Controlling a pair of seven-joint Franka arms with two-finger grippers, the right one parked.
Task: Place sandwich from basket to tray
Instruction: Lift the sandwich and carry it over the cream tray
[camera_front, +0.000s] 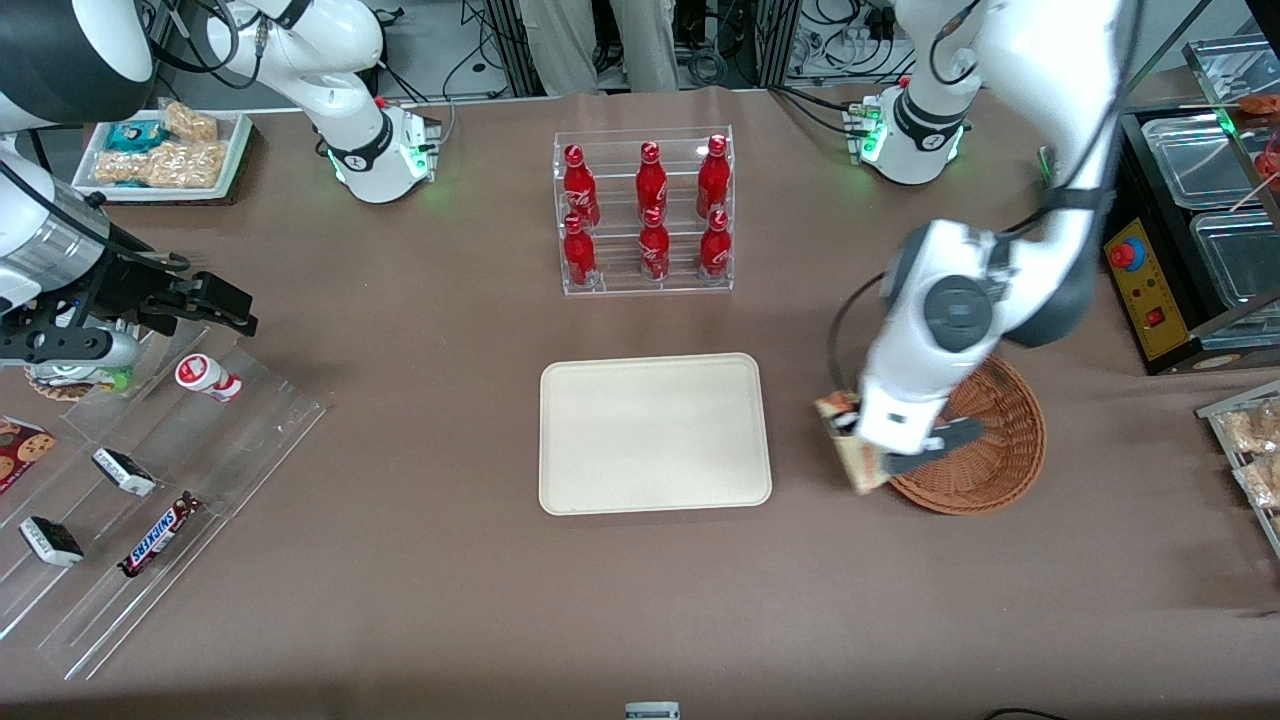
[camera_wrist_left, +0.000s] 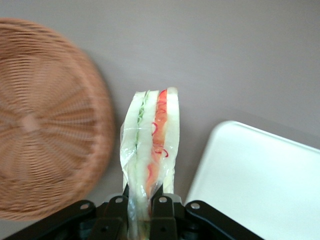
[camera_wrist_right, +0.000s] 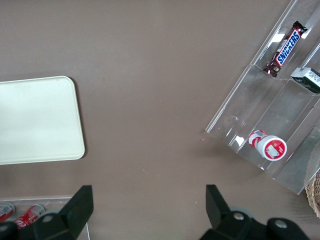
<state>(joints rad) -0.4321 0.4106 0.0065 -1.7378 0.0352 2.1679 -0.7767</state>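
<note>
Toward the working arm's end of the bench, the gripper pinches the sandwich between its fingers, already out of the basket and above bare tabletop, so I judge carrying to the unloaded tray remains.

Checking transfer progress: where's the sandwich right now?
In the front view the sandwich is held off the table in the gripper, over the bare strip between the basket and the tray. The basket is empty.
</note>
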